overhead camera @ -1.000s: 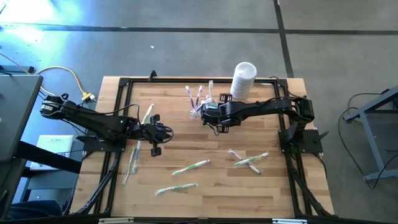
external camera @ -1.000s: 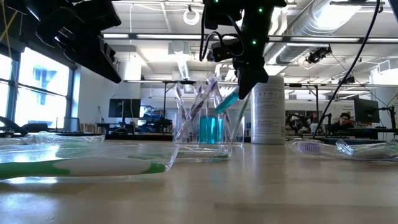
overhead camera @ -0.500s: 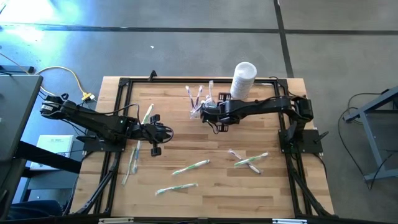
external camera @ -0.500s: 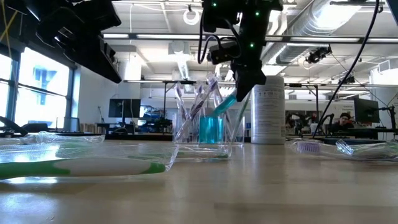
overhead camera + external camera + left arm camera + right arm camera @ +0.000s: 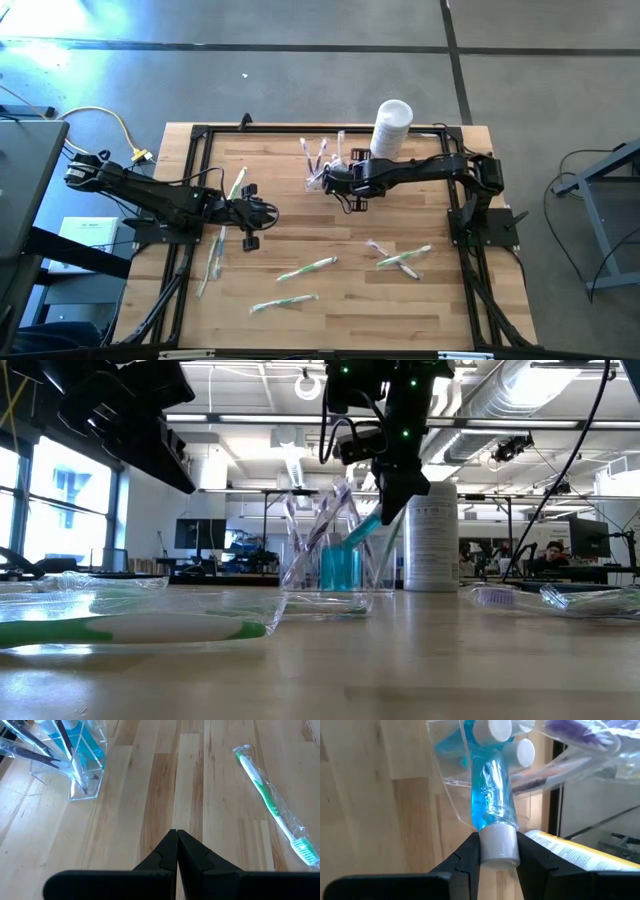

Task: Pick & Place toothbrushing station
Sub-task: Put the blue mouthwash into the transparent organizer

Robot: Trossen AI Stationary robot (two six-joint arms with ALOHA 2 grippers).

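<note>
The toothbrushing station (image 5: 322,163) is a clear holder standing on its base at the table's far middle. It holds purple toothbrushes and blue tubes, and it also shows in the low view (image 5: 335,565) and the right wrist view (image 5: 455,765). My right gripper (image 5: 497,851) is just beside the holder's right side, shut on a blue tube (image 5: 490,795) that leans into the holder. My left gripper (image 5: 176,837) is shut and empty over the table's left middle (image 5: 265,212). My right gripper pinches the blue tube's white cap (image 5: 497,845) between its two fingers. The fingers come slanting down from the table's right (image 5: 395,495). The tube is tilted, its cap end up in the fingers and its other end down in the clear holder (image 5: 350,540).
A white cylindrical container (image 5: 392,128) stands at the far edge, right of the holder. Wrapped green toothbrushes lie on the wood at the left (image 5: 212,260), in the near middle (image 5: 306,268) (image 5: 284,301) and at the right (image 5: 403,258). A black frame (image 5: 190,180) borders the table.
My right gripper has edged a little toward the table's far edge and the holder, carrying the blue tube, which stays tilted into the holder.
</note>
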